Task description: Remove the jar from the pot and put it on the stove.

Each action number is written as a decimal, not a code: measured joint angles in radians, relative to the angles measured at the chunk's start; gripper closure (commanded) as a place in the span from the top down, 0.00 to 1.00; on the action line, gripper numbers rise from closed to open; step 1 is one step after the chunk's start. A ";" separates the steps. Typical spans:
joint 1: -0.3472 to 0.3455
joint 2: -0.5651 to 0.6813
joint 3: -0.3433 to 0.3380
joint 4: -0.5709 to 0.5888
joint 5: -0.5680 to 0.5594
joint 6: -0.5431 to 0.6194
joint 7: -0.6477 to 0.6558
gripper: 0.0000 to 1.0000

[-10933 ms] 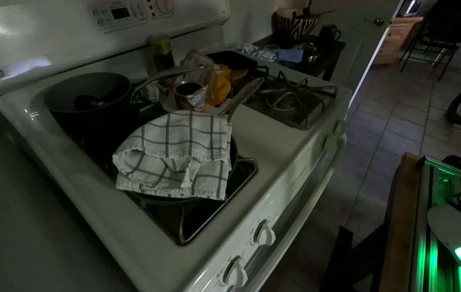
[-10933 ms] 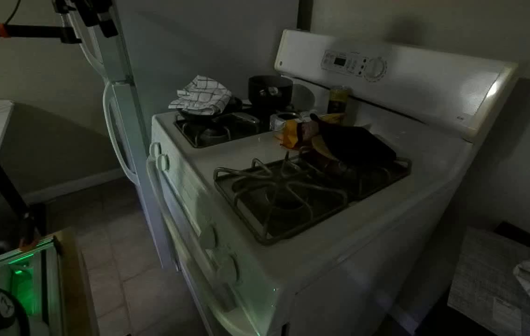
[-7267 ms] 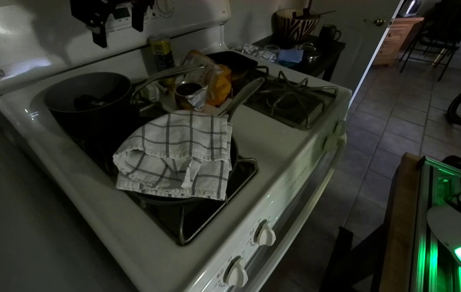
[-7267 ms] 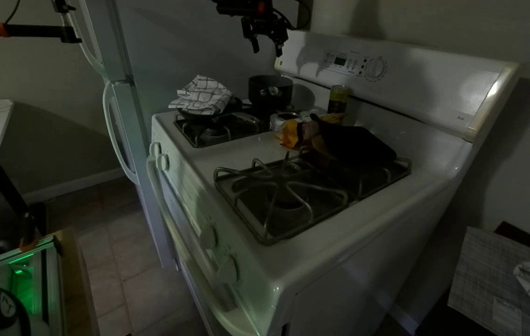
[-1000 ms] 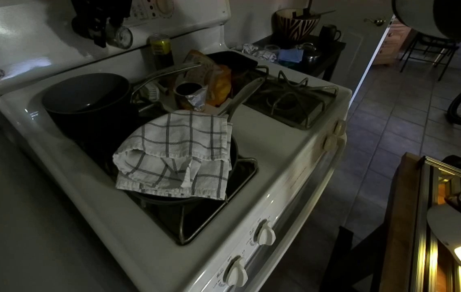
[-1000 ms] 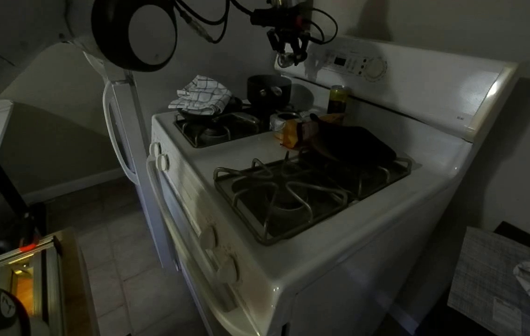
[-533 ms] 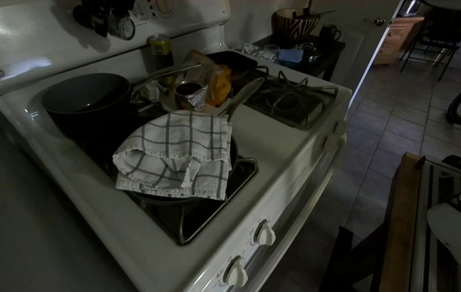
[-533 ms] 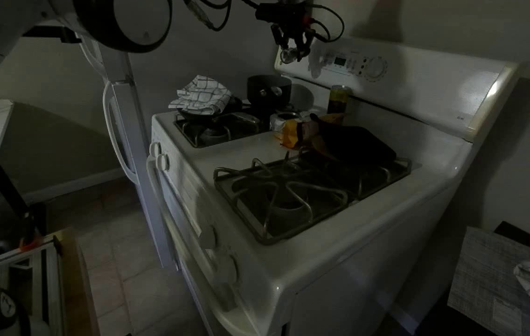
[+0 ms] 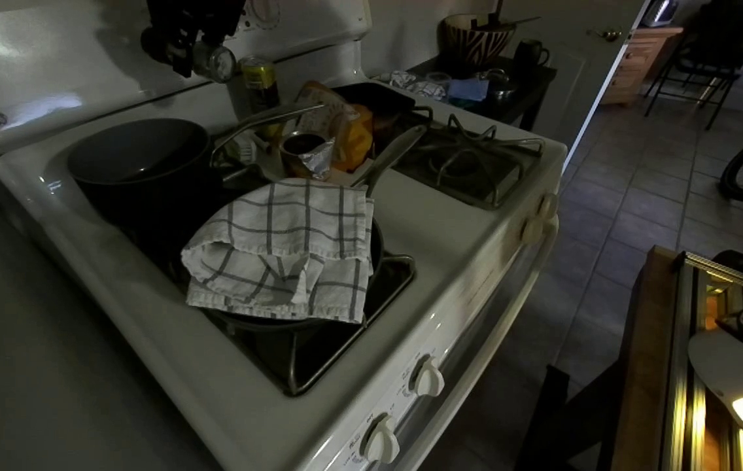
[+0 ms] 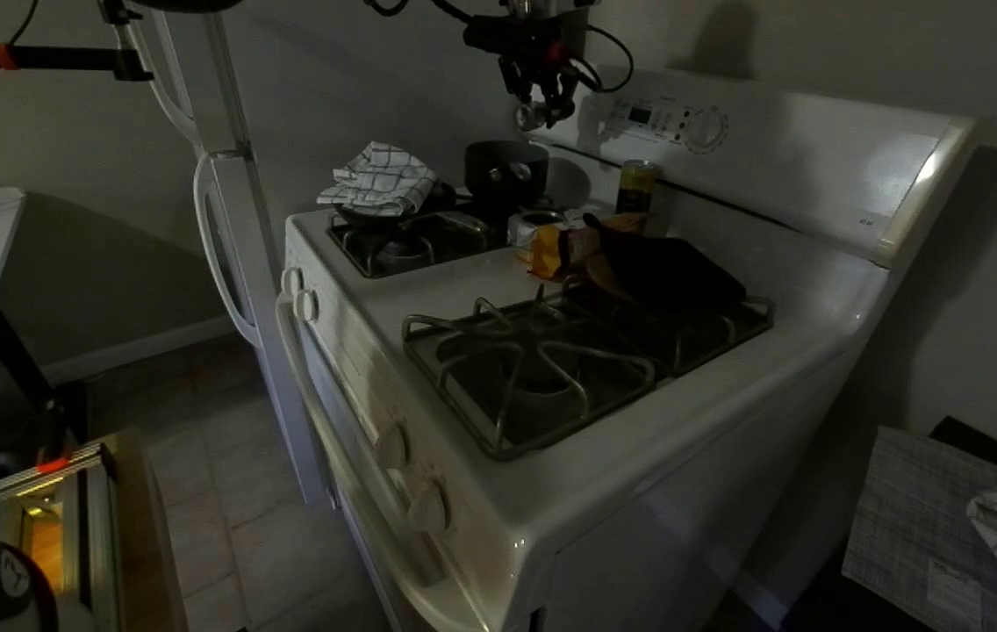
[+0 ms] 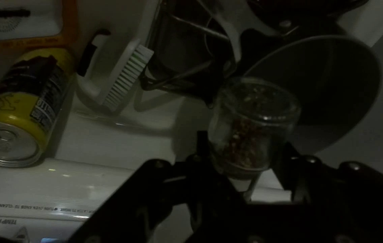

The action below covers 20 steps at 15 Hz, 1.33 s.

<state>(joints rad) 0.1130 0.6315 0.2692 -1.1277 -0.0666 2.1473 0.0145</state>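
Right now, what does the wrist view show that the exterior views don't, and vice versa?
Only the wrist view makes out the reddish bits inside the jar and the words TEMP RECALL on the control panel.
Only the exterior views show a checked towel, the front knobs and the tiled floor.
Both share the tool gripping the jar, the dark pot, the yellow can and parts of the stove.
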 measured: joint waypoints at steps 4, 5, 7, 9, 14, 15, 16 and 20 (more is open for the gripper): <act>-0.008 -0.039 0.000 -0.060 0.003 0.019 0.007 0.22; -0.008 -0.040 0.000 -0.061 0.003 0.019 0.008 0.22; -0.006 -0.038 -0.008 -0.061 -0.015 0.013 0.008 0.22; -0.005 -0.038 -0.030 -0.061 -0.047 -0.004 0.008 0.22; -0.028 -0.056 -0.090 -0.069 -0.114 -0.081 -0.005 0.22; -0.033 -0.062 -0.097 -0.077 -0.123 -0.090 -0.019 0.22; -0.038 -0.066 -0.102 -0.084 -0.132 -0.097 -0.037 0.22; -0.023 -0.061 -0.142 -0.112 -0.151 -0.076 -0.126 0.22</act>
<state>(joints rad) 0.0896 0.5703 0.1270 -1.2393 -0.2177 2.0710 -0.1114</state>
